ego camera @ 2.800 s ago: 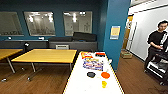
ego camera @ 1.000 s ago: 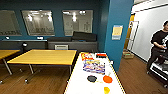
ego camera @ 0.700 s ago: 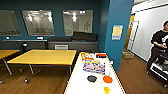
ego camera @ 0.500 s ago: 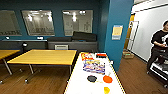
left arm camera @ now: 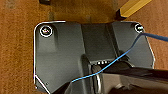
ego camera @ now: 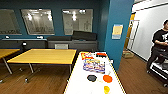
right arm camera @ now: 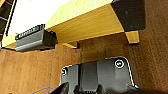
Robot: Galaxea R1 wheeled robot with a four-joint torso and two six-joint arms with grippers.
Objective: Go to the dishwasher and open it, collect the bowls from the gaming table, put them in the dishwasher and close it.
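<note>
At far left in the head view, a yellow wooden-topped table is cut by the frame edge. Just right of it stands a second, larger yellow wooden-topped table on thin legs, over a brown wooden floor. Behind both, the dark teal wall carries glass panels with ceiling-light reflections, and a dark couch stands against it.

Right of centre, the gaming table runs from the near edge away from the camera. Its top is white and long. A colourful game board lies on the far half. Nearer than the board sit three bowls: the black bowl to the left, the orange bowl just right of it, and the yellow bowl nearest, at the frame edge. All three are apart from one another.

Right of the table stands a teal pillar bearing a pale notice. At far right, a person in dark clothing stands by a white wall.

Left wrist view: the robot's own plate and a blue cable over wooden floor. Right wrist view: the plate under a yellow wooden table edge. Finger state cannot be told for either gripper.
</note>
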